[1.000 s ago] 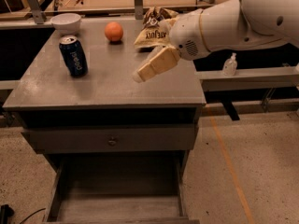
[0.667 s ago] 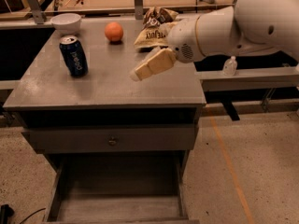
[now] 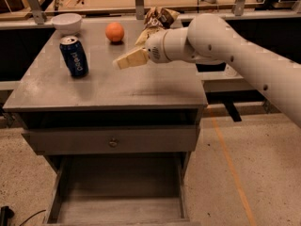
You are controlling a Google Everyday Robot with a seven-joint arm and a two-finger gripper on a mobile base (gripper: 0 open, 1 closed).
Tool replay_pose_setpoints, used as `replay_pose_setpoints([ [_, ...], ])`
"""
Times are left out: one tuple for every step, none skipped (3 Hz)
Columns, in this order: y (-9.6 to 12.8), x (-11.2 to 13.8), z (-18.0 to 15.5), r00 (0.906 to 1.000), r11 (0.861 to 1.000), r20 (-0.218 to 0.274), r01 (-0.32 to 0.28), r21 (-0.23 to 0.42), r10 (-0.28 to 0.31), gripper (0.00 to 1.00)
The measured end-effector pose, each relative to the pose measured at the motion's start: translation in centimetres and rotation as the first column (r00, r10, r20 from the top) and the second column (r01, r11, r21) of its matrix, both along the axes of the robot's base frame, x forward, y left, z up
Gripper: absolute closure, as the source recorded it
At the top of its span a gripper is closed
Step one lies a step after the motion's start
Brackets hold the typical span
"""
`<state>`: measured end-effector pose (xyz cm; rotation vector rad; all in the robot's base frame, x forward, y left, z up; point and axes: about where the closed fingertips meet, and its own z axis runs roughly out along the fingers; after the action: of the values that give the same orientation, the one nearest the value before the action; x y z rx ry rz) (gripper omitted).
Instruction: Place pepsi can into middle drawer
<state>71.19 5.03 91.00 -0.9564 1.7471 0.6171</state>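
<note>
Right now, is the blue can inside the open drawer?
No, the pepsi can stands on the cabinet top, apart from the gripper hovering above that top, not in the middle drawer.

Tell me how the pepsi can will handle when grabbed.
Standing upright and narrow, the pepsi can would probably tip if nudged, then roll on its round side. Its glossy wall may slip. The hand hovers beside it, not touching.

White lettering down the side of the pepsi can (image 3: 74, 56), probably "pepsi"; not sharply legible. Gripper (image 3: 123, 60) to its right, apart.
</note>
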Motion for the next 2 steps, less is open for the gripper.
replay_pose_setpoints([
  [4.49,3.21,-1.08,0.9993,0.998,-0.015,-0.033,0.045,0.033,0.00],
  [5.44,3.65,-0.94,0.9990,0.998,-0.012,-0.042,0.054,0.043,0.00],
])
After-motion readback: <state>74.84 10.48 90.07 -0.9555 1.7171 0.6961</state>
